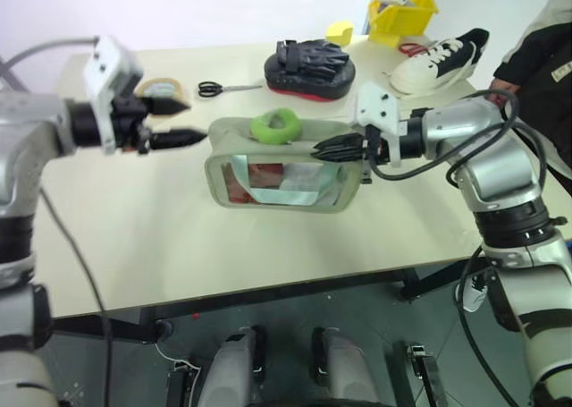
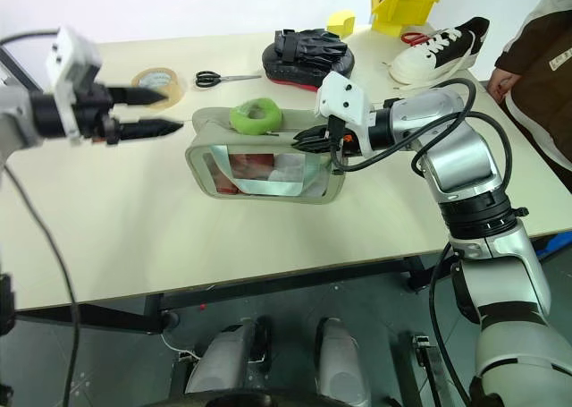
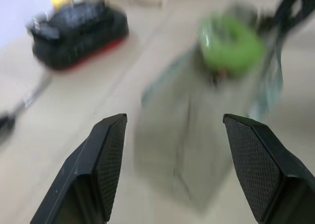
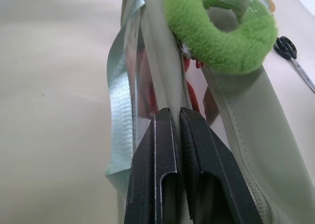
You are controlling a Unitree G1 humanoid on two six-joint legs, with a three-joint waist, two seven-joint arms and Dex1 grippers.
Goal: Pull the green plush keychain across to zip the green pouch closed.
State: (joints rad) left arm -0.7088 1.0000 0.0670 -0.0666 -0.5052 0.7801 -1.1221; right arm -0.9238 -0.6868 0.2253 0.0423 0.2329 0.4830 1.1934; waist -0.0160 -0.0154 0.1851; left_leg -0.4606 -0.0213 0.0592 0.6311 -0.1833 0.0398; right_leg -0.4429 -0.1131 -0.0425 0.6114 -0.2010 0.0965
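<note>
The table carried everything. The green pouch stood on it, window facing the camera, well in front of the black pad. The right gripper was clamped on the pouch's top edge at its right end. The left gripper hung just off the pouch's left end, fingers spread and grasping nothing. The green plush keychain sat on the pouch's top edge, about midway along.

No readable text (labels too small)
</note>
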